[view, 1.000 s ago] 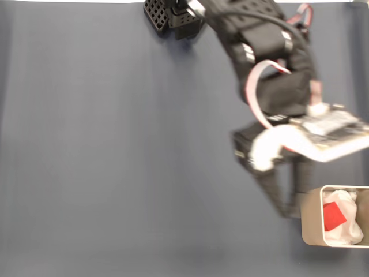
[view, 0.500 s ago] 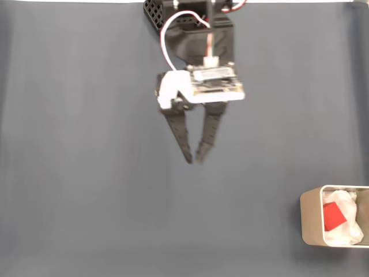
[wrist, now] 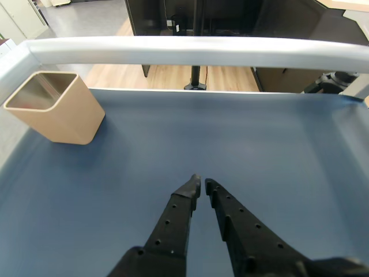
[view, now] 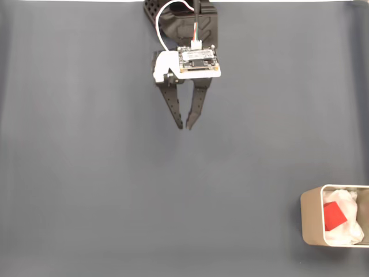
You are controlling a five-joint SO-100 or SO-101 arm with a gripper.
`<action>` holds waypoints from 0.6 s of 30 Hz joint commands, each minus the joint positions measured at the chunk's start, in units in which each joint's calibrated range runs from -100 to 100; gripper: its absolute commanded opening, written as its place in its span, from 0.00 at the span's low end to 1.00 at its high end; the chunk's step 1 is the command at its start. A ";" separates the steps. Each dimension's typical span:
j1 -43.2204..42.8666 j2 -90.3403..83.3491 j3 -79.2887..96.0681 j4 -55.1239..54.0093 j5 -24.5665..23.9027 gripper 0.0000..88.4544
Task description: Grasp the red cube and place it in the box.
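The red cube [view: 333, 216] lies inside the beige box [view: 309, 222] on white padding, at the lower right corner of the fixed view. My gripper [view: 185, 126] hangs far from it at the top centre, fingers pointing down, shut with nothing between them. In the wrist view the gripper [wrist: 202, 183] has its tips almost touching over bare mat. There the box [wrist: 57, 112] stands at the upper left, and its inside is hidden.
A dark blue-grey mat [view: 86, 173] covers the table. The arm's black base [view: 158, 14] sits at the top edge of the fixed view. A pale raised rim [wrist: 190, 49] runs along the far side of the mat in the wrist view.
The arm has swung away from the box, left and up toward its base. The fingers have stayed close together. The cube stays in the box.
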 commanded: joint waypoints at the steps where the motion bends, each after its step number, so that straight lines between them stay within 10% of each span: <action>1: 0.48 -9.78 8.32 -1.12 -0.34 0.00; 18: -0.23 -31.79 27.67 15.85 -1.90 0.00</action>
